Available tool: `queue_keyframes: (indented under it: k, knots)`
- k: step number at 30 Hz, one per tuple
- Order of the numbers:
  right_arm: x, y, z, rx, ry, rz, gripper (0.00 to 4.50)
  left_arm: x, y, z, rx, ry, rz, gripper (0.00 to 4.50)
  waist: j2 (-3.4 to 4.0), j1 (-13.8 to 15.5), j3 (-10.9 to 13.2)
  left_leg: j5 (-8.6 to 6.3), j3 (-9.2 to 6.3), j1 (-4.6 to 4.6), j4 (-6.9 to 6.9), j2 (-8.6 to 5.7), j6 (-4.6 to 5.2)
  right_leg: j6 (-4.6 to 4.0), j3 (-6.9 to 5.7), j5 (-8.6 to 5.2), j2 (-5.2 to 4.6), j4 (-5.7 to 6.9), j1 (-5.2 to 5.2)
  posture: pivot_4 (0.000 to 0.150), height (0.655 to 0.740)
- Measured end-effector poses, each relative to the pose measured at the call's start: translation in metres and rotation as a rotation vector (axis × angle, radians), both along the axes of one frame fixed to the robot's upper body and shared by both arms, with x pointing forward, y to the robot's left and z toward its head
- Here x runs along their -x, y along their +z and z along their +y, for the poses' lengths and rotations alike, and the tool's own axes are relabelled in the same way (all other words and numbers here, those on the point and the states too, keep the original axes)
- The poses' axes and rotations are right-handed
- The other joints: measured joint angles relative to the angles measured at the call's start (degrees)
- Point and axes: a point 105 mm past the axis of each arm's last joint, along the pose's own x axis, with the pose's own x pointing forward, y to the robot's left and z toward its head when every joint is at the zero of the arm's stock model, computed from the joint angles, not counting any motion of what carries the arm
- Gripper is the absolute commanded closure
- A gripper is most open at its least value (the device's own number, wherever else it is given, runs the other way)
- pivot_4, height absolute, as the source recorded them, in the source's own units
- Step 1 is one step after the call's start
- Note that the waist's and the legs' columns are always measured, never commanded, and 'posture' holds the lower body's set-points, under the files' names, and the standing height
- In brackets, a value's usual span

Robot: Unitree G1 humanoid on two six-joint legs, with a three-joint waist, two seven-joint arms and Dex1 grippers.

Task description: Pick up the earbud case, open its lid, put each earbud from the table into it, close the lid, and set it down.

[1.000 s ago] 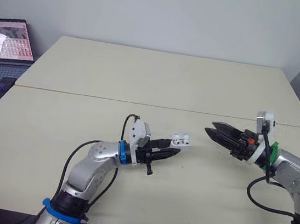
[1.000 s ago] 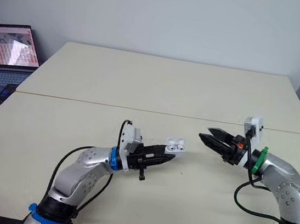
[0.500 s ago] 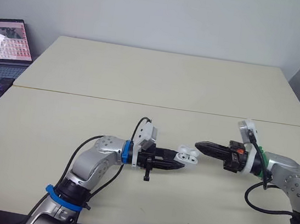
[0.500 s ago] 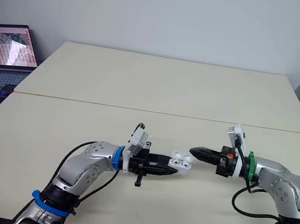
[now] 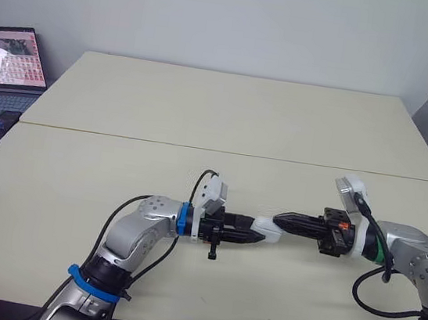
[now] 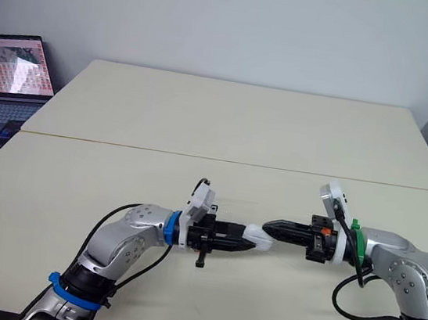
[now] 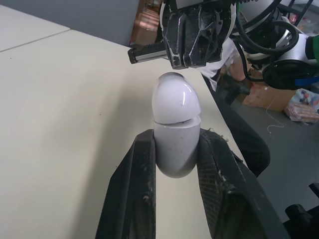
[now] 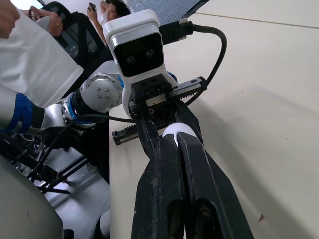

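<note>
My left gripper (image 5: pixel 251 235) is shut on the white earbud case (image 5: pixel 267 226), holding it just above the table's near half. In the left wrist view the case (image 7: pixel 174 129) stands between the two black fingers (image 7: pixel 142 169), its lid down on the body with a thin seam showing. My right gripper (image 5: pixel 279 218) is shut, and its joined tips rest against the case's lid from the right. In the right wrist view its fingers (image 8: pixel 192 164) lie pressed together against the white lid (image 8: pixel 175 130). I see no loose earbuds on the table.
An open laptop (image 5: pixel 7 62) sits on a side surface at the far left. Two cream tables meet along a seam (image 5: pixel 231 151) behind the arms. A person (image 8: pixel 30 30) is in the background of the right wrist view.
The right gripper went from open to shut and moved left onto the case. The lid, open with both earbuds showing half a second ago, is now down.
</note>
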Motion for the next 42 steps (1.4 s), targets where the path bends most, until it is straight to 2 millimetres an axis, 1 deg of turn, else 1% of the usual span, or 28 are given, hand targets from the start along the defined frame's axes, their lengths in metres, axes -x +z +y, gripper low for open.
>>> queue_keyframes:
  k: [5,8,12,17,20,23,26,28,29,30,34,38,39,42]
  knots:
    - [-0.009,0.004,-0.009,-0.002,-0.099,-0.060,4.44,-0.001,-0.006,-0.001,-0.027,0.032,0.106,3.72,-0.01,0.0,0.0,0.00,-0.02,-0.02,0.00,0.00,0.00,0.00,0.00,0.00,0.00,0.00,0.00,0.150,0.7400]
    - [-0.013,-0.002,-0.017,0.014,-0.168,-0.066,4.44,0.000,-0.008,-0.004,-0.051,0.049,0.170,3.72,-0.01,0.0,0.0,0.00,-0.03,-0.02,0.00,0.00,0.00,0.00,0.02,0.00,0.00,0.00,0.01,0.150,0.7400]
    - [-0.015,-0.011,-0.029,0.046,-0.251,-0.072,4.44,-0.004,-0.016,-0.008,-0.113,0.110,0.263,3.72,-0.01,0.0,0.0,0.00,-0.02,-0.02,0.00,-0.01,0.00,0.00,0.02,0.00,0.00,0.01,0.01,0.150,0.7400]
    - [-0.015,-0.025,-0.042,0.082,-0.346,-0.076,4.44,-0.017,-0.022,-0.018,-0.195,0.214,0.362,3.72,-0.02,0.1,0.0,0.00,-0.02,-0.02,0.02,-0.02,0.00,0.00,0.03,0.00,0.00,0.02,0.02,0.150,0.7400]
    - [-0.017,-0.030,-0.047,0.081,-0.402,-0.076,4.44,-0.029,-0.033,-0.021,-0.296,0.298,0.443,3.72,-0.02,0.0,0.0,0.00,-0.02,-0.02,0.02,-0.03,0.00,0.01,0.01,0.00,0.01,0.04,0.01,0.150,0.7400]
    - [-0.017,-0.033,-0.050,0.070,-0.445,-0.071,4.44,-0.034,-0.028,-0.029,-0.365,0.311,0.463,3.72,-0.02,0.1,0.0,0.00,-0.01,0.05,0.02,-0.05,-0.01,0.01,0.00,0.00,0.00,0.02,0.10,0.150,0.7400]
    - [-0.015,-0.034,-0.053,0.067,-0.472,-0.076,4.44,-0.035,-0.028,-0.029,-0.360,0.314,0.471,3.72,-0.01,0.1,0.0,0.02,0.01,0.09,0.02,-0.05,-0.03,0.01,0.02,0.00,0.00,0.02,0.12,0.150,0.7400]
    - [-0.011,-0.036,-0.052,0.068,-0.473,-0.081,4.50,-0.035,-0.029,-0.029,-0.357,0.309,0.474,3.00,-0.01,0.1,0.0,0.02,-0.04,0.09,0.03,-0.05,-0.04,0.01,0.03,0.00,0.00,0.02,0.14,0.150,0.7400]
    - [-0.010,-0.037,-0.052,0.068,-0.473,-0.082,4.50,-0.036,-0.032,-0.026,-0.374,0.321,0.468,2.78,0.00,0.1,0.0,0.02,-0.03,0.09,0.02,-0.05,-0.04,0.01,0.04,0.00,0.00,0.02,0.13,0.150,0.7400]
    - [-0.008,-0.037,-0.052,0.068,-0.472,-0.085,4.50,-0.036,-0.036,-0.023,-0.385,0.325,0.474,2.46,0.00,0.1,0.0,0.02,0.00,0.09,0.02,-0.05,-0.04,0.01,0.05,0.00,0.00,0.03,0.10,0.150,0.7400]
    - [-0.003,-0.042,-0.054,0.090,-0.479,-0.102,4.50,-0.033,-0.032,-0.023,-0.366,0.303,0.462,1.27,0.00,0.0,0.0,0.02,0.03,0.11,0.02,-0.04,-0.05,0.01,0.08,0.00,0.00,0.03,0.11,0.150,0.7400]
    - [0.000,-0.046,-0.059,0.138,-0.483,-0.133,4.50,-0.028,-0.029,-0.015,-0.363,0.301,0.441,0.16,0.02,-0.4,0.0,0.02,0.02,0.14,-0.01,0.03,-0.05,0.01,0.12,0.00,0.05,0.06,0.11,0.150,0.7400]
    - [0.001,-0.048,-0.060,0.147,-0.483,-0.136,4.50,-0.026,-0.028,-0.012,-0.363,0.303,0.429,0.01,0.02,-0.5,0.0,0.02,0.01,0.14,-0.02,0.03,-0.05,0.01,0.12,0.00,0.05,0.06,0.11,0.150,0.7400]
    - [0.005,-0.053,-0.064,0.190,-0.485,-0.161,4.50,-0.022,-0.028,0.011,-0.376,0.331,0.377,0.01,0.04,-1.2,-0.1,0.02,0.03,0.15,-0.08,0.05,-0.05,0.01,0.14,0.00,0.06,0.06,0.08,0.150,0.7400]
